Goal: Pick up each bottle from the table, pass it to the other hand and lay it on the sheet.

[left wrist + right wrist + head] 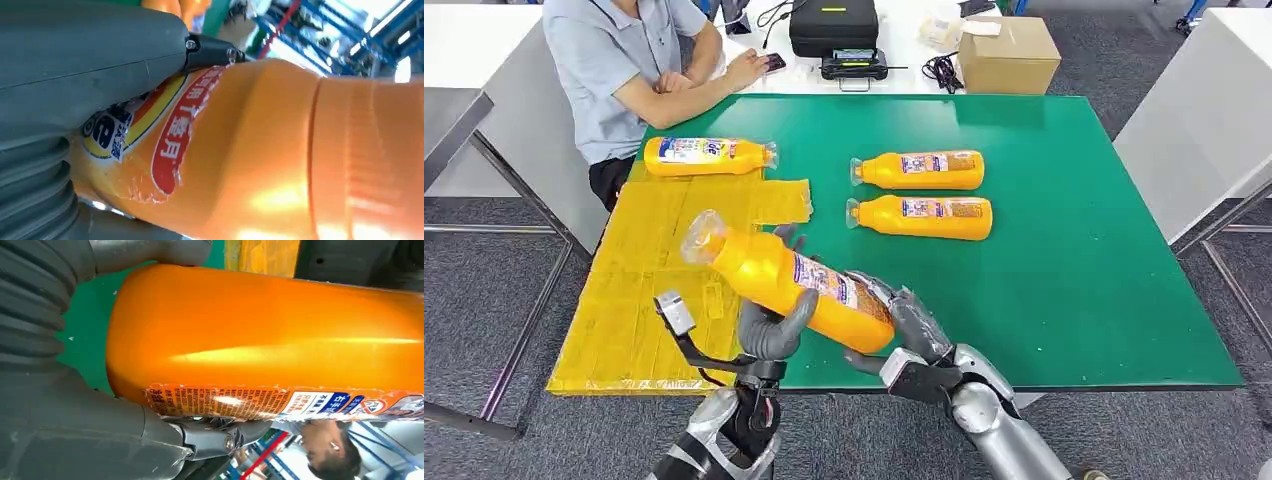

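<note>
An orange bottle with a clear cap hangs tilted above the table's front edge, cap toward the yellow sheet. My left hand grips its middle from below, and my right hand holds its base end. Up close, the bottle lies against my left hand. Its smooth body rests in my right hand. A second bottle lies at the sheet's far edge. Two more bottles lie side by side on the green table.
A person sits at the far left corner with forearms on the white table behind. A cardboard box, a black case and cables stand there too. White tables flank both sides.
</note>
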Robot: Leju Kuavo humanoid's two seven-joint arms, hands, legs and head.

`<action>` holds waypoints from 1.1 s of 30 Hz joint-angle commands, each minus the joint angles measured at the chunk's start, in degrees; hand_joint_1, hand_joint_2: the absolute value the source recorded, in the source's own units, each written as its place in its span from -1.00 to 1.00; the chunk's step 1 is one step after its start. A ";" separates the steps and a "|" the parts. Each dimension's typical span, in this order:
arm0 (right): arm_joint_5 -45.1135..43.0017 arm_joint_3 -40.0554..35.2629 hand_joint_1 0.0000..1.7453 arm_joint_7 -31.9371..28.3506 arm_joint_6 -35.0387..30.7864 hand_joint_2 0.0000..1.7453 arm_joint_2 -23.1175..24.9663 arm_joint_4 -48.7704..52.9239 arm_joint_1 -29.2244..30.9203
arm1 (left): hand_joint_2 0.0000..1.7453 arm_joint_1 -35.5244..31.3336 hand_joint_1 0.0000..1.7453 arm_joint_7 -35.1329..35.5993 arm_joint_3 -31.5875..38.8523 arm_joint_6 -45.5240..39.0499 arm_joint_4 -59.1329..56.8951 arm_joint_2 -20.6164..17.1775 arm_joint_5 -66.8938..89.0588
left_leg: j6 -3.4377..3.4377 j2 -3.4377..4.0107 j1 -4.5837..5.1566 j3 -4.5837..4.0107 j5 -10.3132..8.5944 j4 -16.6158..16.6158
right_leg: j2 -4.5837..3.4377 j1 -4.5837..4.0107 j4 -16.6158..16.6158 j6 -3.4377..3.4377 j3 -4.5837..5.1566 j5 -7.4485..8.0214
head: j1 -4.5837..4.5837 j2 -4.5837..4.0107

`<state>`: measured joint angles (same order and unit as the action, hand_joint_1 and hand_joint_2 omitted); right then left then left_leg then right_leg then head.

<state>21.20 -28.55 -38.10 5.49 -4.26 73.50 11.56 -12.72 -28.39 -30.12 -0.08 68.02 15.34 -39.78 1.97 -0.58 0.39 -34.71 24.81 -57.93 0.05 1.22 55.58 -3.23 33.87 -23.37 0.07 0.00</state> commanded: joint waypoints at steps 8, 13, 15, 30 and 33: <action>-0.24 2.53 -0.36 -0.78 0.24 1.00 1.52 -7.81 0.42 | 1.00 0.58 1.00 2.47 -0.72 4.14 2.21 -3.11 1.25 | -0.07 0.04 -0.03 0.12 0.02 0.04 | -0.01 -0.04 -0.05 0.09 -0.09 -0.02 | 0.00 0.00; 0.14 3.19 -1.00 -0.43 -0.31 1.00 1.85 -8.06 -0.36 | 1.00 0.62 1.00 1.96 -0.28 1.29 2.54 -3.21 4.07 | -0.14 0.05 -0.11 0.28 0.10 0.02 | 0.00 -0.12 -0.07 0.17 -0.29 -0.08 | 0.02 0.00; 0.14 3.19 -1.00 -0.43 -0.31 1.00 1.85 -8.06 -0.36 | 1.00 0.62 1.00 1.96 -0.28 1.29 2.54 -3.21 4.07 | -0.08 0.05 -0.04 0.14 0.03 0.05 | -0.02 -0.04 -0.06 0.09 -0.12 -0.02 | 0.00 0.00; 4.85 7.11 -1.00 1.63 -9.81 1.00 1.00 -6.11 -4.01 | 1.00 -1.27 1.00 -3.02 -1.95 -29.01 2.36 -3.74 35.36 | -0.09 -0.07 -0.05 0.17 0.03 0.04 | 0.11 -0.06 -0.06 0.11 -0.18 -0.06 | 0.02 0.00; 8.11 9.96 -1.00 2.13 -14.32 1.00 0.21 -5.02 -6.13 | 1.00 -0.29 1.00 0.14 0.33 -31.64 4.75 -4.46 43.50 | -0.12 -0.06 -0.07 0.25 0.07 0.04 | 0.10 -0.08 -0.06 0.14 -0.27 -0.09 | 0.00 0.00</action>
<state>24.08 -24.39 -37.22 -0.78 -2.93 68.78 8.70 -11.43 -30.92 -29.99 -21.94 71.54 13.92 -12.11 1.97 -0.58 0.39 -34.71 24.81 -57.93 0.05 1.22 55.57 -3.23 33.89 -23.37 0.07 0.00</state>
